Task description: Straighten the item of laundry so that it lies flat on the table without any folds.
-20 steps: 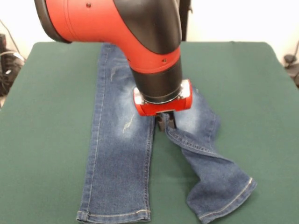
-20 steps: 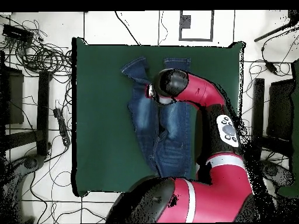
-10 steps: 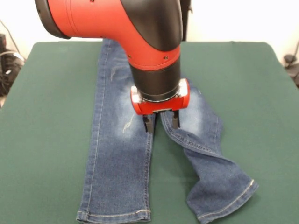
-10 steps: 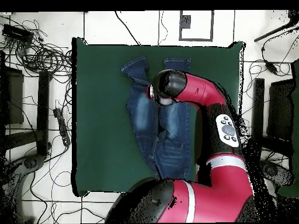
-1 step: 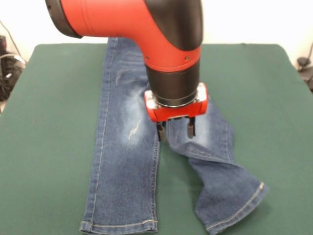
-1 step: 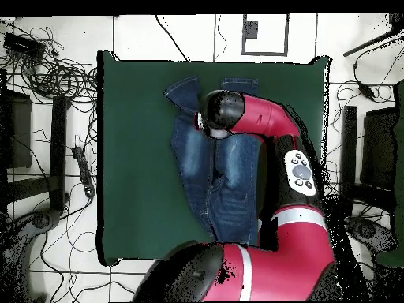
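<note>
While over jeans [image 5: 122, 161], tool [image 5: 176, 131] apparently spread.

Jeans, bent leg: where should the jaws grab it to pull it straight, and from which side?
Probably at the hem of the bent leg, coming down from above. In the front view that leg kinks outward below the knee while the other leg lies straight. Its free end sits clear on the table, so pulling it towards the table's near edge and the straight leg should unbend it. The gripper hovers open near the knee of the bent leg.
</note>
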